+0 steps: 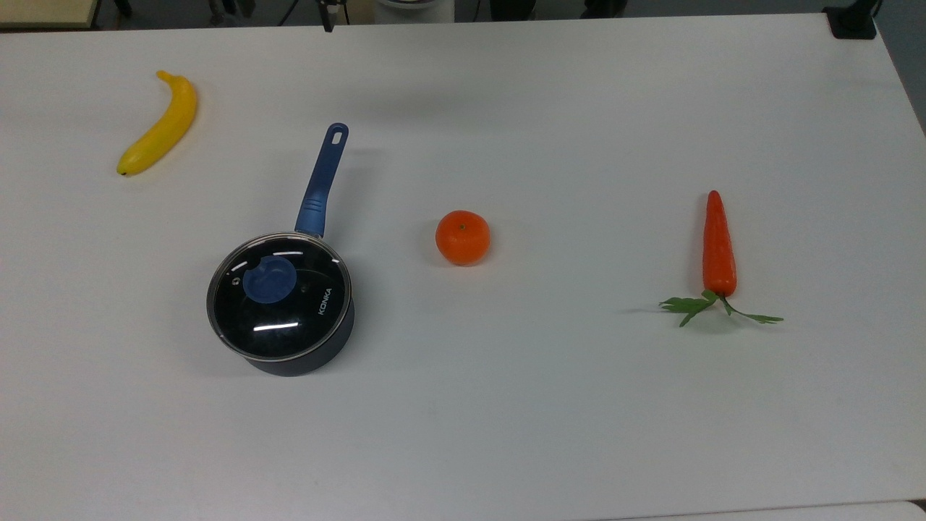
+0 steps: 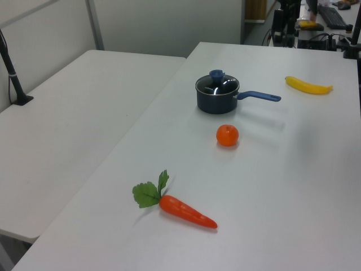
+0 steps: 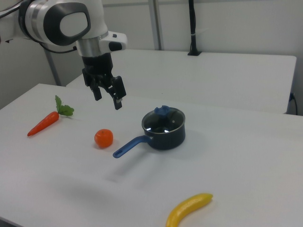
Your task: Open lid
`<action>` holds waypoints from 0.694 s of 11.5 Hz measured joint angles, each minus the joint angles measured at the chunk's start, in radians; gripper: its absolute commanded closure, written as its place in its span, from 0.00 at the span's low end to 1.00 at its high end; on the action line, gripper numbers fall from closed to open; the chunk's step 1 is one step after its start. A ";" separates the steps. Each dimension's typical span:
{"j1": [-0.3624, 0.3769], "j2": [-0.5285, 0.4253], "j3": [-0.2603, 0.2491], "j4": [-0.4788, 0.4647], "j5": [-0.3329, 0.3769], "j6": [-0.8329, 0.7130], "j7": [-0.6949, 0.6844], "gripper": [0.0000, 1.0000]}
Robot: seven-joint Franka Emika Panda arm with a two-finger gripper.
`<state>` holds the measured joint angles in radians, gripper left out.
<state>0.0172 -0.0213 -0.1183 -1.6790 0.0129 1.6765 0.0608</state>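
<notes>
Because the round clear glass lid with its thin metal rim point(image 1: 293, 329) is rigid and smooth, it will likely slip if pinched at the edge and could chip or crack if dropped, so the sensible place to take hold is the blue knob point(image 1: 269, 278) standing up near its middle. The knob looks small enough to fit between two fingers, and a straight upward lift should free the lid without dragging the pan along, though the glass gives it some weight for its size. The lid sits closed on the dark saucepan with the long blue handle point(image 1: 320, 181), which stands on the white table point(image 1: 550, 405) toward the top view's left, the "KONKA" lettering facing the top view's right.

In the right view, the arm's black two-finger gripper point(image 3: 107, 96) hangs in the air above the table, released and grasping nothing, well apart from the pan and appearing above the tangerine.

Counting what lies on the table: one lid, one saucepan, one yellow banana point(image 1: 159, 124), one round orange tangerine point(image 1: 462, 236), and one orange carrot with green leaves point(image 1: 718, 246). All three foods lie well apart from the pan, so none crowds the approach to the knob.
</notes>
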 measured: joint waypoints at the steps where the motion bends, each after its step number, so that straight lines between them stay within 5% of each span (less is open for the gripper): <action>1: 0.000 -0.001 0.000 0.000 0.000 0.000 0.000 0.00; 8: 0.000 -0.006 0.000 0.000 0.000 -0.019 0.000 0.00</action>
<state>0.0172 -0.0277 -0.1183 -1.6790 0.0129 1.6576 0.0604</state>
